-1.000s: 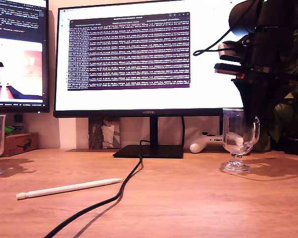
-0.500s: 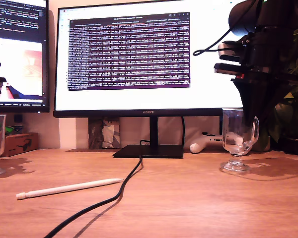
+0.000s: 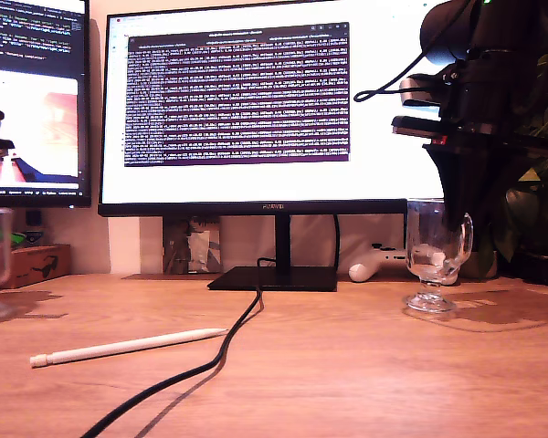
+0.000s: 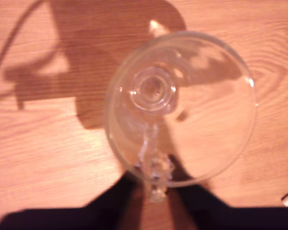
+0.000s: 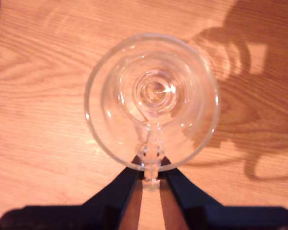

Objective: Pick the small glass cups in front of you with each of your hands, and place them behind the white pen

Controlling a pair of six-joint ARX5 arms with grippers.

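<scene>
Setting: wooden desk (image 3: 365, 365), monitor (image 3: 256, 109) at the back, black cable (image 3: 219, 351) trailing across.
White pen (image 3: 128, 346): lying flat, toward the exterior view's left.
First glass cup (image 4: 182, 105): handle pinched in my first gripper (image 4: 153, 184) (blurred, but the jaws look closed on it).
Second glass cup (image 5: 151, 100): handle clamped by my second gripper (image 5: 151, 175).
Positions: one cup at the exterior view's left edge, one at its right beneath an arm (image 3: 479, 137), both well apart from the pen.
Handling: keep each cup upright, clear the cable, and seat the foot flat on the monitor side of the pen before letting go.
</scene>
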